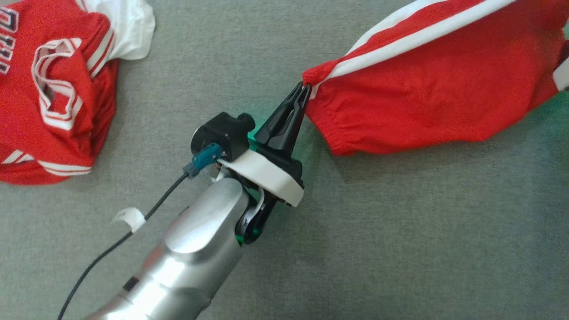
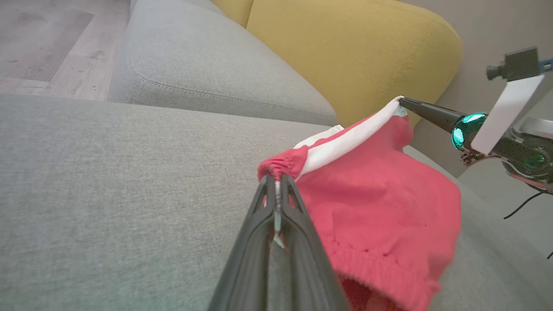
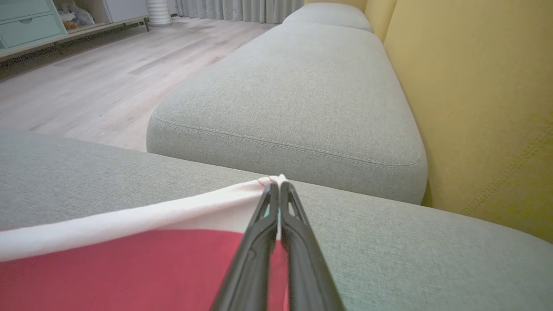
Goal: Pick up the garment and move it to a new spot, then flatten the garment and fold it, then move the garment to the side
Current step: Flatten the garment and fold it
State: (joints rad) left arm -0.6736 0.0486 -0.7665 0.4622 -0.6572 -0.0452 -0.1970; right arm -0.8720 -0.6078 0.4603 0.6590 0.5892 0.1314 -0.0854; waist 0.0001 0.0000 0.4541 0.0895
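Note:
The garment (image 1: 435, 89) is red with white side stripes and an elastic hem, and hangs stretched just above the grey sofa cushion (image 1: 400, 244). My left gripper (image 1: 304, 89) is shut on its gathered red corner, seen close up in the left wrist view (image 2: 276, 179) with the garment (image 2: 380, 194) sagging to the right. My right gripper (image 2: 402, 101) pinches the far end of the white stripe. In the right wrist view that gripper (image 3: 278, 183) is shut on the white edge of the garment (image 3: 129, 268).
A crumpled red and white jersey (image 1: 53, 89) lies at the cushion's far left. A yellow backrest (image 3: 475, 108) runs along one side. A second grey cushion (image 3: 293, 95) adjoins, with wooden floor (image 3: 86, 77) beyond. A dark cable (image 1: 111, 249) trails from my left arm.

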